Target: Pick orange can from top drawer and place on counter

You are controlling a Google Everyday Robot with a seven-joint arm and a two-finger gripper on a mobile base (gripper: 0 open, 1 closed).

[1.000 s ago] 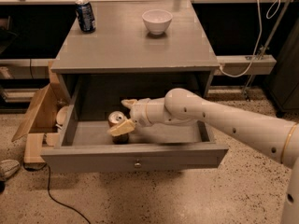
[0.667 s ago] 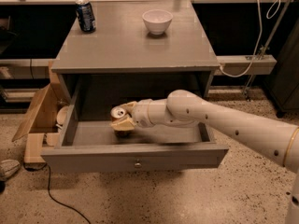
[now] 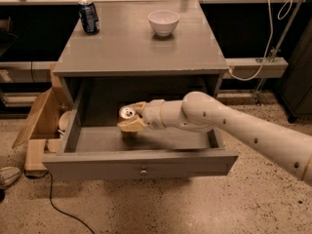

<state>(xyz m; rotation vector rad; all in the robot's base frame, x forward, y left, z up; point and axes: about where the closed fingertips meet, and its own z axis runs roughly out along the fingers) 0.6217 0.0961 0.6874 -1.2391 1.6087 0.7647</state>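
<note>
The top drawer (image 3: 141, 165) is pulled fully open, its flat front and small knob facing me. My gripper (image 3: 130, 118) reaches in from the right and is shut on the orange can (image 3: 127, 113). It holds the can, silver top up, lifted above the drawer floor near the drawer's middle. Only the can's top and a little of its side show between the tan fingers (image 3: 129, 126). The grey counter (image 3: 141, 38) lies above and behind.
A dark blue can (image 3: 89, 16) stands at the counter's back left corner. A white bowl (image 3: 164, 22) sits at the back middle. An open cardboard box (image 3: 41, 123) lies on the floor left of the cabinet. A white cable (image 3: 265, 48) hangs at the right.
My gripper has closed on the orange can and raised it off the drawer floor, moving up and slightly left.
</note>
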